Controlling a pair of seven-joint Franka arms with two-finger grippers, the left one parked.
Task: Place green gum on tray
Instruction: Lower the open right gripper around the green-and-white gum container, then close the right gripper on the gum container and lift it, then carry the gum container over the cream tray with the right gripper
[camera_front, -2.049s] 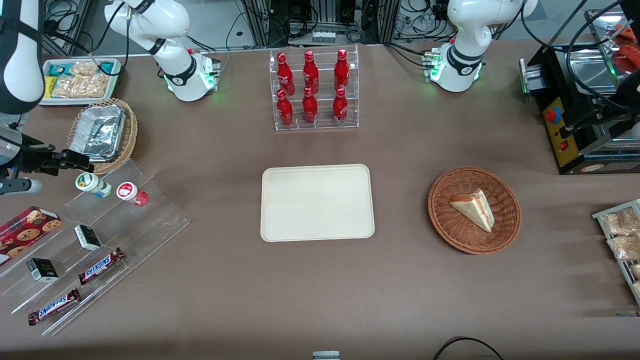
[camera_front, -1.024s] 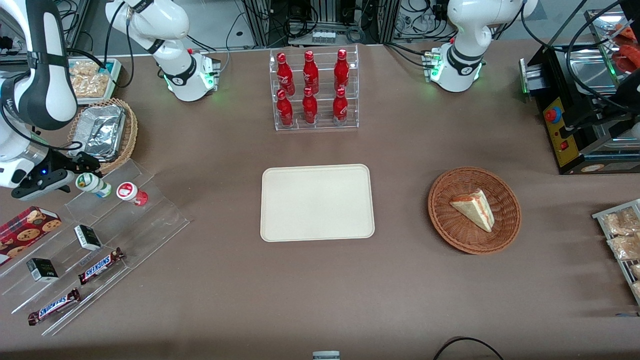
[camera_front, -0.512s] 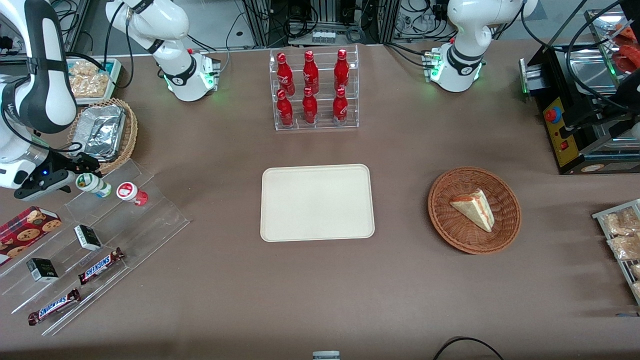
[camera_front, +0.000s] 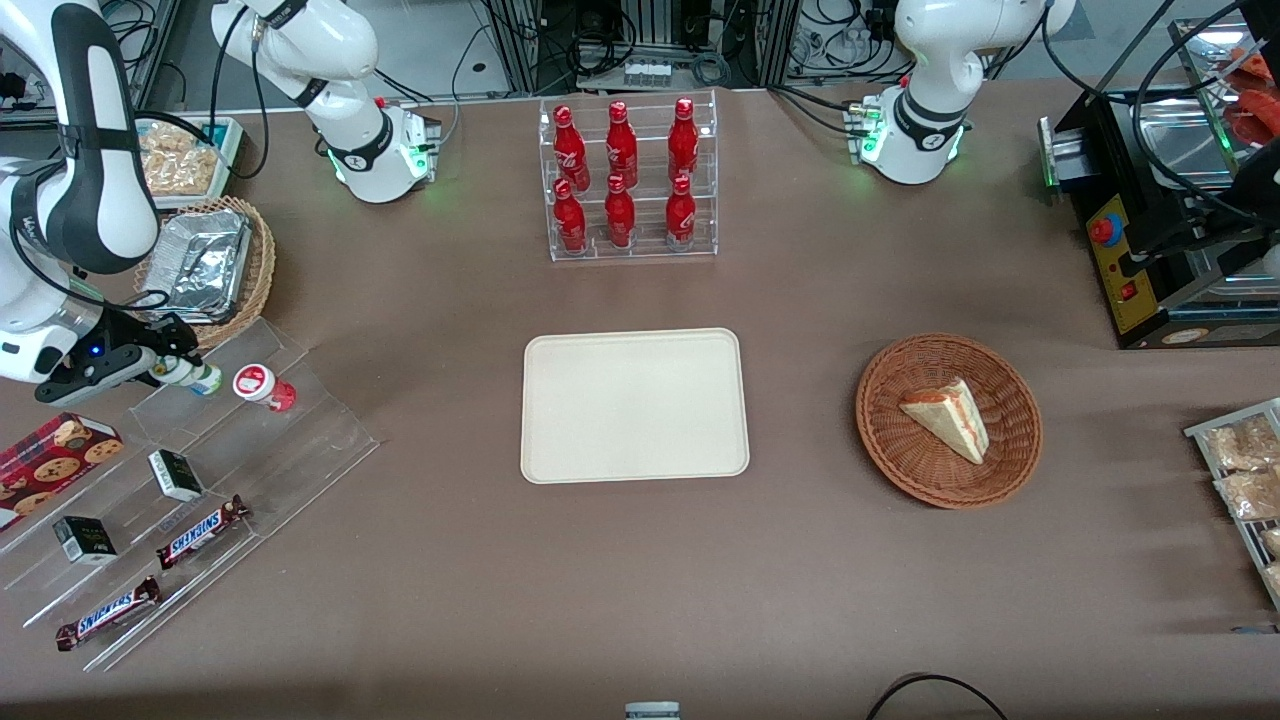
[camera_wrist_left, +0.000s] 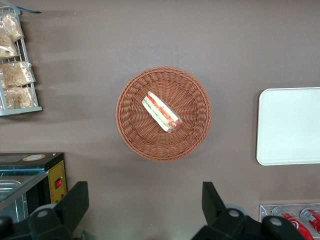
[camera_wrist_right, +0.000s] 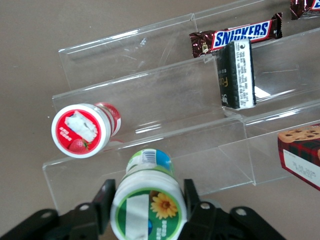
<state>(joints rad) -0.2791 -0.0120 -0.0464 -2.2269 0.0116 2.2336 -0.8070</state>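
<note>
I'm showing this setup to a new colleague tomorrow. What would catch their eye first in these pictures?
Probably the six red bottles in a clear rack, farther from the front camera than the bare cream tray at mid-table. Next, the gripper at the working arm's end, its fingers on either side of the green gum on the clear stepped display, beside a red-lidded bottle.

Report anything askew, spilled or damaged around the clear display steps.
Nothing looks spilled or damaged. The green gum sits between the gripper fingers on the acrylic stand, beside the red-lidded bottle. The cream tray lies flat and bare.
</note>
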